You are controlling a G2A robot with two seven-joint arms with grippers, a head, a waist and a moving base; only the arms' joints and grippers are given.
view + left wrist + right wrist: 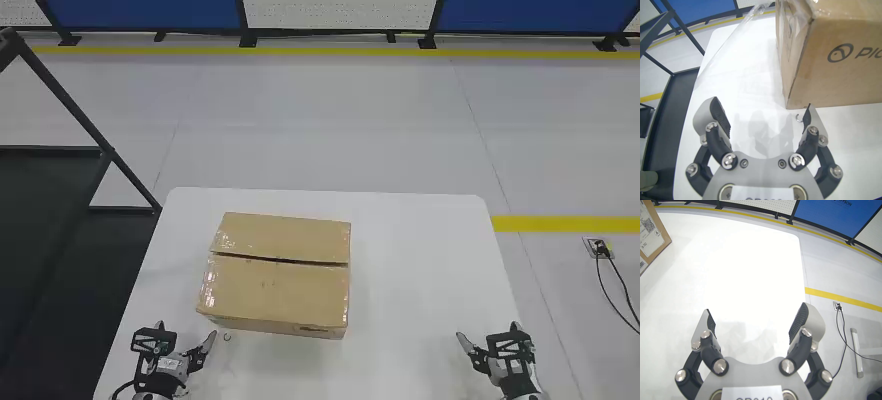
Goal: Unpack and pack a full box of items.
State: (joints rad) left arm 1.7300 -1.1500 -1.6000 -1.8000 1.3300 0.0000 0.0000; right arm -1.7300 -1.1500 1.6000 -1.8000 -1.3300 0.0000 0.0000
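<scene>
Cardboard box (280,275): you have it flat near the middle of the white desk (420,300), flaps down, the seam running across the top. Judged unopened, so unpacking has not begun.

Left side: your left gripper (762,106) hangs low over the desk's near edge, jaws spread wide and holding nothing. Its ribbed black pads (720,115) sit in smooth grey metal fingers. One fingertip lies just beside the box's near corner, probably staged there to get at the flap or tape.

Just off that corner: a small bent metal ring (798,118) lies loose on the desk, touching neither box nor gripper.

Box material: plain brown corrugated board with matte faces and crisp square edges. Glossy, wrinkled clear tape (802,11) wraps the upper corner. That tape likely keeps the flaps shut, so expect to deal with it first.

Right of the box: a white printed label (651,236) on its side face.

Far right: your right gripper (755,308) is likewise released and empty, well apart from the box over bare desk, likely waiting its turn.
</scene>
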